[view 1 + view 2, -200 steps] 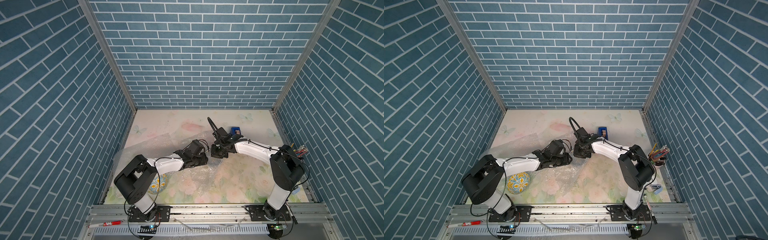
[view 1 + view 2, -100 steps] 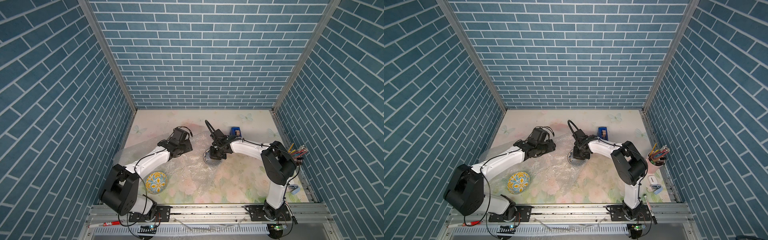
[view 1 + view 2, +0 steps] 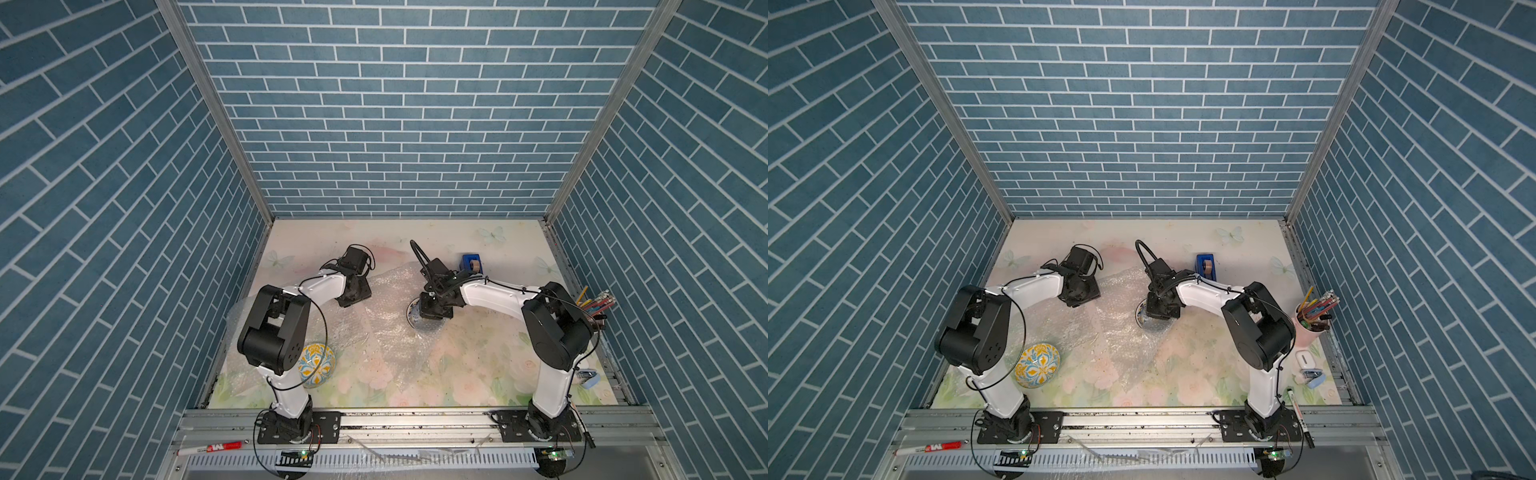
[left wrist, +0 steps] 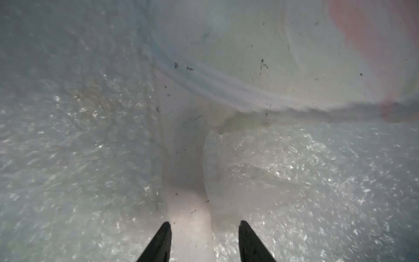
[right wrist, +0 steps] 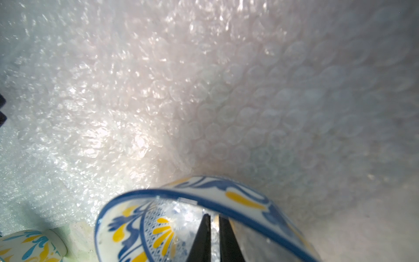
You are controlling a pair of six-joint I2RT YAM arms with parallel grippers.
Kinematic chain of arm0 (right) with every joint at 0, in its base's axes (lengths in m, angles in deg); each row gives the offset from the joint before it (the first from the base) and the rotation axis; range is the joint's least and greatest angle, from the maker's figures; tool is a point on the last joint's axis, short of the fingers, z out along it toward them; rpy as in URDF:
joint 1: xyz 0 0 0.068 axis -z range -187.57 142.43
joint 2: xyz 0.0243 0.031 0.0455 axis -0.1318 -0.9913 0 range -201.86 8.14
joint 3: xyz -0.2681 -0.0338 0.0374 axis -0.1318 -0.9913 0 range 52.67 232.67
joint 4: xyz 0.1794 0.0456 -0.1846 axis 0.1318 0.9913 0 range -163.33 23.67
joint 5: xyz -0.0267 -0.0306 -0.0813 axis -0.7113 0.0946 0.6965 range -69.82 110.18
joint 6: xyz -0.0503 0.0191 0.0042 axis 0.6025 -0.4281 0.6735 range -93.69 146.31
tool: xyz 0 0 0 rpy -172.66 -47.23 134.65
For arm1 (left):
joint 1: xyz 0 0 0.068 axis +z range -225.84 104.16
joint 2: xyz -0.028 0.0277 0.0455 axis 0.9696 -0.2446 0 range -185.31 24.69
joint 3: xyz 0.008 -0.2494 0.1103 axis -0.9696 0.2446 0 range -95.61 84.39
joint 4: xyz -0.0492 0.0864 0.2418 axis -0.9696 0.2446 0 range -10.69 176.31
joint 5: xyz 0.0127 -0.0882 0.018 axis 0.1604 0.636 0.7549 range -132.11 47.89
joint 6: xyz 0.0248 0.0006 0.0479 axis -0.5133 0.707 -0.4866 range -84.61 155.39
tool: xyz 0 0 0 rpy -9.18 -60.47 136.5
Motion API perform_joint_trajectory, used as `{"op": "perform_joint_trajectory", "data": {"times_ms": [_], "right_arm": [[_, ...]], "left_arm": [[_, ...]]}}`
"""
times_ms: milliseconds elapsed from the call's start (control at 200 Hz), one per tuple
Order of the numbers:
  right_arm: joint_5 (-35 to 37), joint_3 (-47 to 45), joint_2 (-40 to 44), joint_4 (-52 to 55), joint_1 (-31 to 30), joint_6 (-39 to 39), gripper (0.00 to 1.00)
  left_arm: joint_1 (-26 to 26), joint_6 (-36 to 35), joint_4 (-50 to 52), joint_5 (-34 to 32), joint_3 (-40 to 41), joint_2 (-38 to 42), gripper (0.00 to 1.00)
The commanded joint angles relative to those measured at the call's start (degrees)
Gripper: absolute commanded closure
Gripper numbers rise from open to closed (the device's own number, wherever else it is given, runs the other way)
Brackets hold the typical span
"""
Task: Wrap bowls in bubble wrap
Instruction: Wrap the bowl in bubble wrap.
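The right gripper [image 5: 213, 216] has its two fingers almost pressed together, with only a thin slit between them. The tips are inside the blue-rimmed bowl [image 5: 246, 199], just under its rim, where something shiny and crinkled lies. I cannot tell if they pinch it or only touch it. This bowl is tilted, with its opening turned to the wrist camera, and the bubble wrap [image 3: 374, 328] fills the view beyond the fingers. In both top views the bowl is mostly hidden below this gripper.

The left gripper [image 4: 204, 223] is open, its fingers apart and holding nothing. Directly under the gap is a narrow strip of bare table [image 4: 181, 158], and bubble wrap lies on each side of this strip.

The yellow-and-blue floral bowl [image 3: 316, 365] rests well apart from both grippers, close to the base of the left arm. A blue tape dispenser [image 3: 471, 262] stands near the right gripper, on its far side toward the back wall, off the wrap.
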Motion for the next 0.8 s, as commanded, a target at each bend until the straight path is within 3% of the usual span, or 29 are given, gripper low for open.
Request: {"op": "perform_joint_trajectory", "data": {"times_ms": [0,145,335,535,795], "right_arm": [[0.3,0.5,-1.2,0.9,0.1,-0.6,0.89],[0.2,0.4,-1.7,0.7,0.1,-0.9,0.89],[-0.3,0.4,-2.3,0.2,0.1,-1.5,0.89],[0.2,0.8,-2.1,0.9,0.1,-1.7,0.9],[0.7,0.6,-1.4,-0.8,0.1,-3.6,0.9]], "left_arm": [[0.1,-0.6,-2.3,2.3,-1.0,-1.0,0.52],[0.2,-0.7,-5.6,5.2,-1.5,-2.6,0.61],[0.1,0.3,-11.4,10.6,0.5,-1.5,1.0],[-2.6,3.4,-22.6,14.1,9.1,12.4,1.0],[-14.0,2.5,-27.5,13.6,15.0,25.6,1.0]]}}
